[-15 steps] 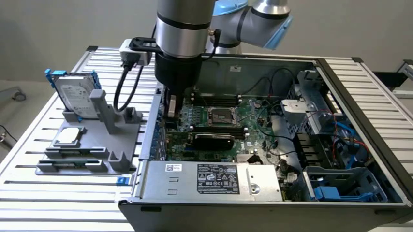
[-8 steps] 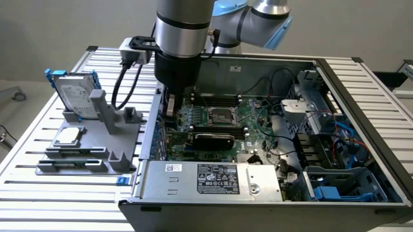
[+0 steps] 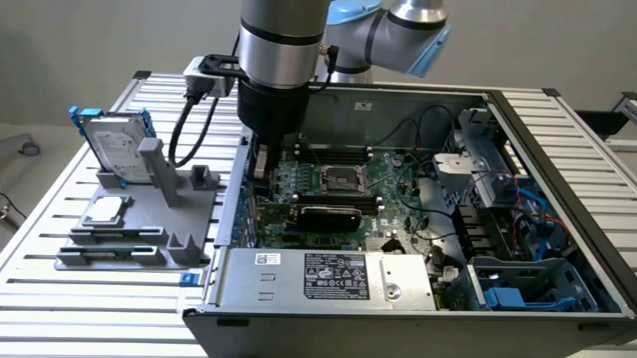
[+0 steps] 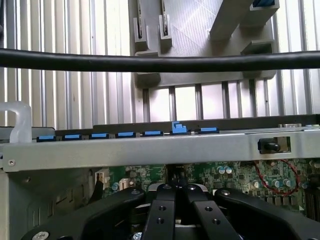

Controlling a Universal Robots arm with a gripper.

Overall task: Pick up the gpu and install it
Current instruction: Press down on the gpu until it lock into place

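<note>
The gpu (image 3: 329, 216) lies inside the open computer case (image 3: 557, 149), its black glossy shroud facing up over the green motherboard (image 3: 393, 186), just below the CPU socket (image 3: 336, 177). My gripper (image 3: 261, 165) hangs inside the case against the wall on the exterior view's left, a little above the card's end and apart from it. In the wrist view the black fingers (image 4: 165, 200) meet at their tips, so the gripper (image 4: 175, 189) is shut with nothing showing between them. Beyond the tips are the motherboard (image 4: 235, 175) and the case wall (image 4: 150, 149).
A grey parts holder (image 3: 134, 224) on the slatted table holds a silver hard drive with a blue frame (image 3: 115, 142) and a small square CPU chip (image 3: 107, 210). The power supply (image 3: 329, 276) fills the left half of the case's near side. A black cable (image 4: 160, 62) crosses the wrist view.
</note>
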